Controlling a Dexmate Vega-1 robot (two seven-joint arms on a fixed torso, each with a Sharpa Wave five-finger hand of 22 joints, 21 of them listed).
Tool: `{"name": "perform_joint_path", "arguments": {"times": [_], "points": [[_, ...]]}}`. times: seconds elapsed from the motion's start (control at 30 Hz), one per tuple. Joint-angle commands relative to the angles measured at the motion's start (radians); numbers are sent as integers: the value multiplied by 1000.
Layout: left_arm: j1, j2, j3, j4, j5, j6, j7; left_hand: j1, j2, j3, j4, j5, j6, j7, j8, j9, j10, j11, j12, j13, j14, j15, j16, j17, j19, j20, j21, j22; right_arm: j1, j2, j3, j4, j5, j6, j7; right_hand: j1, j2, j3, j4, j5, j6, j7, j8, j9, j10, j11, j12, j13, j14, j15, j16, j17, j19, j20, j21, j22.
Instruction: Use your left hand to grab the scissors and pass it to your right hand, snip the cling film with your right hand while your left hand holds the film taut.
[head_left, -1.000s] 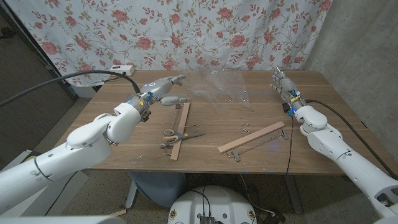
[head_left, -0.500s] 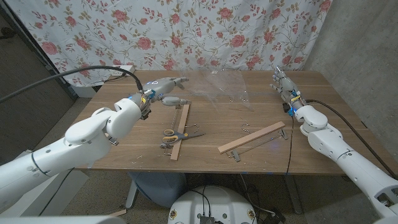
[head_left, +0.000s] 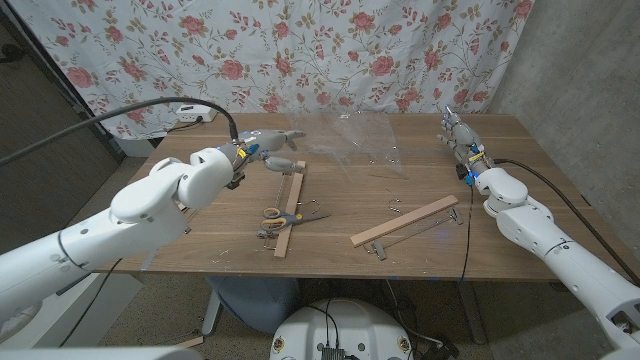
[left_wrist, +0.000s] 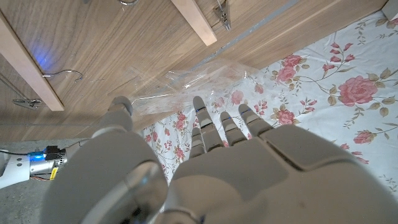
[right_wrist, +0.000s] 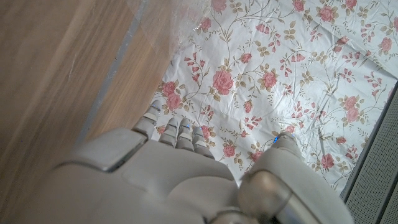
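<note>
The scissors (head_left: 291, 215), with yellow and blue handles, lie across a long wooden slat (head_left: 291, 208), near the front middle. A crumpled sheet of clear cling film (head_left: 357, 135) stands at the table's far middle; its edge (left_wrist: 193, 84) shows in the left wrist view. My left hand (head_left: 268, 140) hovers open above the far left part of the table, fingers stretched toward the film, well behind the scissors. My right hand (head_left: 458, 137) is held open near the far right edge, holding nothing.
A second wooden slat (head_left: 404, 221) with small metal clips lies right of the scissors. A floral curtain (head_left: 300, 55) hangs behind the table. A white power strip (head_left: 190, 110) sits at the far left corner. A black cable (head_left: 466, 225) runs along my right arm.
My left arm has lowered slightly, turning the open hand a little. The right hand has barely moved.
</note>
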Motion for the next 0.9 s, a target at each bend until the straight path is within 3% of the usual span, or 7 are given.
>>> {"name": "perform_joint_path", "arguments": {"times": [0.03, 0.6, 0.9], "points": [[-36, 0, 43, -10, 59, 6, -74, 20, 0, 12, -1, 4, -24, -3, -5, 3, -13, 4, -7, 5, -11, -2, 2, 0, -8, -3, -3, -1, -8, 2, 11, -6, 17, -6, -3, 5, 13, 5, -1, -3, 5, 0, 6, 1, 5, 1, 3, 0, 2, 0, 5, 1, 4, 3, 9, 2], [-70, -40, 100, 3, 170, -29, -163, 47, -2, 19, -5, 3, -30, -4, 4, 3, -13, -15, -11, 10, -11, -9, 6, 0, -14, -5, -2, -1, -18, 10, 16, 11, 27, 27, 14, 3, 15, 4, -2, -5, 5, 2, 5, 0, 6, 3, 2, -1, 2, -4, 6, -2, 4, 3, 8, 2], [-52, -48, 103, -11, 244, -37, -202, 54, -3, 19, -4, 2, -34, -4, 4, 3, -12, -13, -13, 13, -3, -9, 10, 0, -12, -6, -1, -1, -32, 5, 22, -7, 21, 26, -6, -8, 9, -2, 1, -6, 8, 4, 5, 0, 8, 5, 2, -1, 2, 0, 6, -3, 3, 3, 7, 2]]}}
